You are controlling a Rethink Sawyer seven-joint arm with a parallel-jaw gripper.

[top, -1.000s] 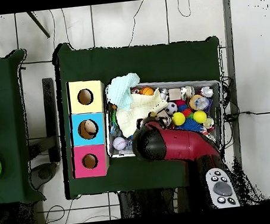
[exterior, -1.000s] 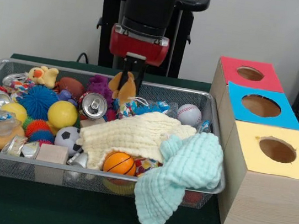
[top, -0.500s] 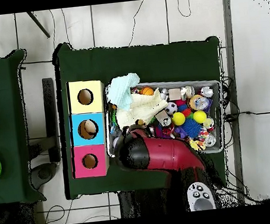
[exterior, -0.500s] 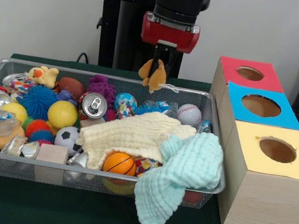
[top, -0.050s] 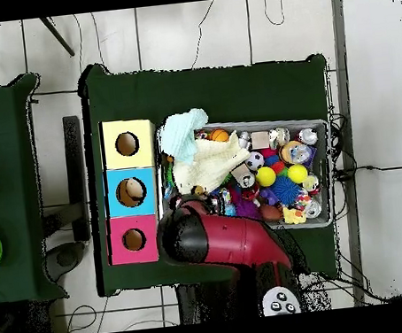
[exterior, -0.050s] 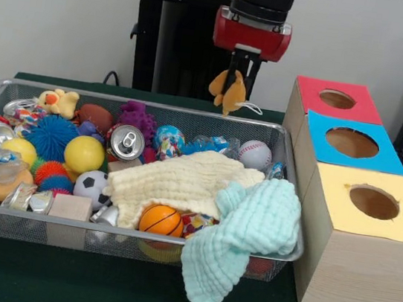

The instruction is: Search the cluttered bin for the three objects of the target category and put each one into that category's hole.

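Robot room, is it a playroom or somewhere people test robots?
Probably a robot test room. The robot's hand holds a small plush toy over a wire bin of mixed toys, beside a wooden box with red, blue and yellow sorting holes.

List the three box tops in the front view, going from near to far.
Yellow box top → blue box top → red box top.
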